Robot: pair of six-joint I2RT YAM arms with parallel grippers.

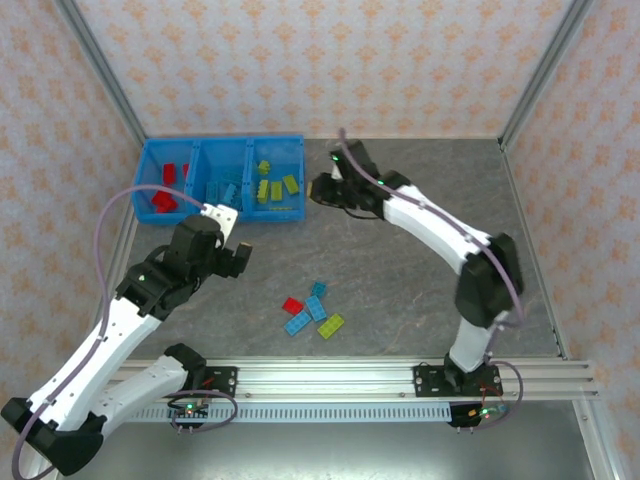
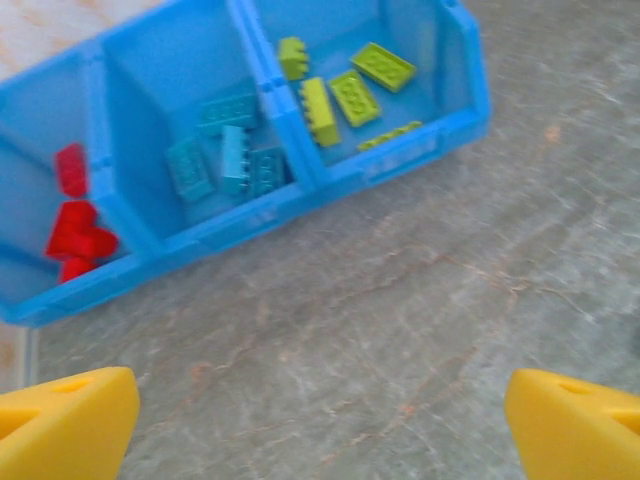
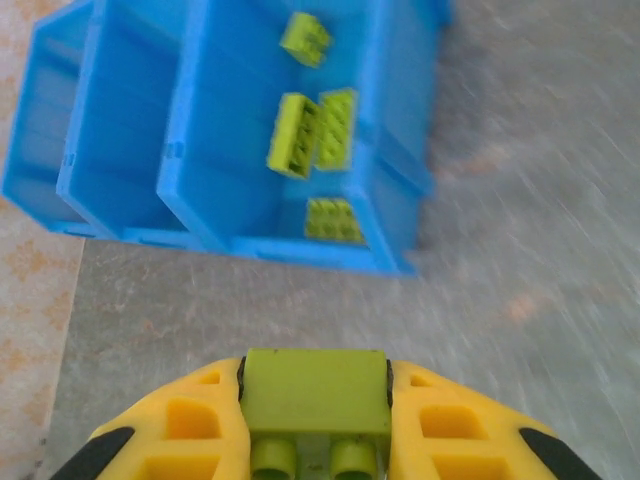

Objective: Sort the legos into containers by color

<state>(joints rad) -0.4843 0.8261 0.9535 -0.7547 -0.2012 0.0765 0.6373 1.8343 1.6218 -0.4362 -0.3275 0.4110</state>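
From above, we see the left hand (image 1: 232, 233) spread wide over the gray table (image 1: 420, 270). The blue bins (image 1: 225, 141) are just in front of it. A small bunch of loose bricks (image 1: 313, 310) lies on the table behind it and to its right: one red, three blue and one green. The right hand (image 1: 320, 188) is pressed together, and the right end of the bins is just to its left.

From the left hand's own camera, we see its two yellow fingers (image 2: 65, 425) far apart with nothing between them. The bins (image 2: 250, 215) sit ahead of the hand and a bit to its left. The red bricks (image 2: 80, 235) are in the left bin, the blue bricks (image 2: 225, 160) are in the middle one, and the green bricks (image 2: 345, 90) are in the right one.

From the right hand's own camera, we see the right hand (image 3: 317, 385) pinching a green brick (image 3: 317, 402) between its yellow fingers (image 3: 190, 420). The bins (image 3: 290, 255) lie ahead of it and to its left. The bin nearest to this hand has five green bricks (image 3: 310, 140) in it.
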